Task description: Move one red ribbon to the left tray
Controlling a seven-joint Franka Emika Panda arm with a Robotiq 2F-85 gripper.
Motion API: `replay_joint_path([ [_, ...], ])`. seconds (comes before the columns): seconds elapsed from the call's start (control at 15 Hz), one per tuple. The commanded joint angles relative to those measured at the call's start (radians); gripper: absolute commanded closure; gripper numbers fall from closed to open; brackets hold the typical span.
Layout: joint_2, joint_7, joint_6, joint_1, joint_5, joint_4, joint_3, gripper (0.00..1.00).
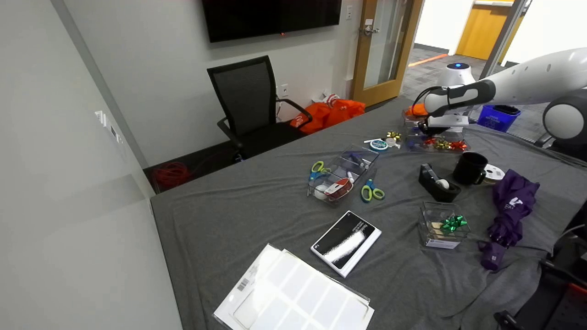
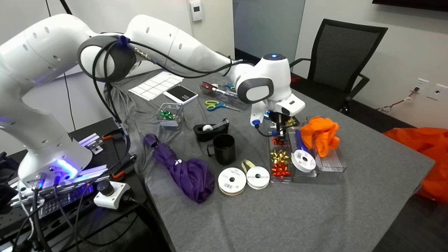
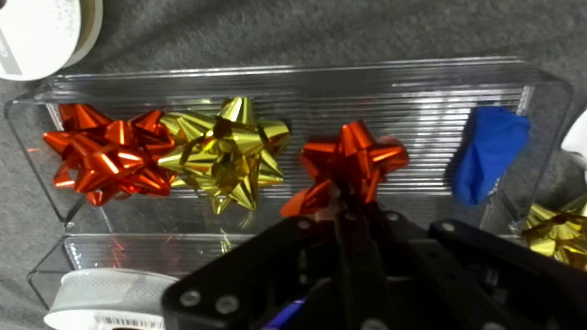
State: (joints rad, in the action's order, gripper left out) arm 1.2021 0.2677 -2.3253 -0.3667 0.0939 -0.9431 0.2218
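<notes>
Red ribbon (image 3: 354, 156) sits in or above clear bin (image 3: 298, 82); gripper (image 3: 351, 210) looks closed, pinching its six-o'clock edge. Grasp seems done; carry to left tray (image 2: 178, 118), nine o'clock in an exterior view, and release remain.

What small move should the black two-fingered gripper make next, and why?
Probably a slow, straight lift with jaws closed. In the wrist view the gripper appears shut on the near edge of a shiny red ribbon bow, which lies inside a long clear plastic tray, so it should clear the walls before any sideways travel.
</notes>
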Motion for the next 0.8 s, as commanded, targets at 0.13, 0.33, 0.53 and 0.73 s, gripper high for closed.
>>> replay_joint_path([
  [0.13, -0.107, -0.127, 0.08, -0.038, 0.029, -0.065, -0.056, 0.99],
  [0.33, -0.172, -0.222, 0.121, -0.059, 0.069, -0.124, -0.104, 0.99],
  [0.53, -0.259, -0.3, 0.135, -0.069, 0.103, -0.226, -0.138, 0.99],
  [0.73, -0.212, -0.277, 0.127, -0.053, 0.088, -0.159, -0.118, 0.98],
])
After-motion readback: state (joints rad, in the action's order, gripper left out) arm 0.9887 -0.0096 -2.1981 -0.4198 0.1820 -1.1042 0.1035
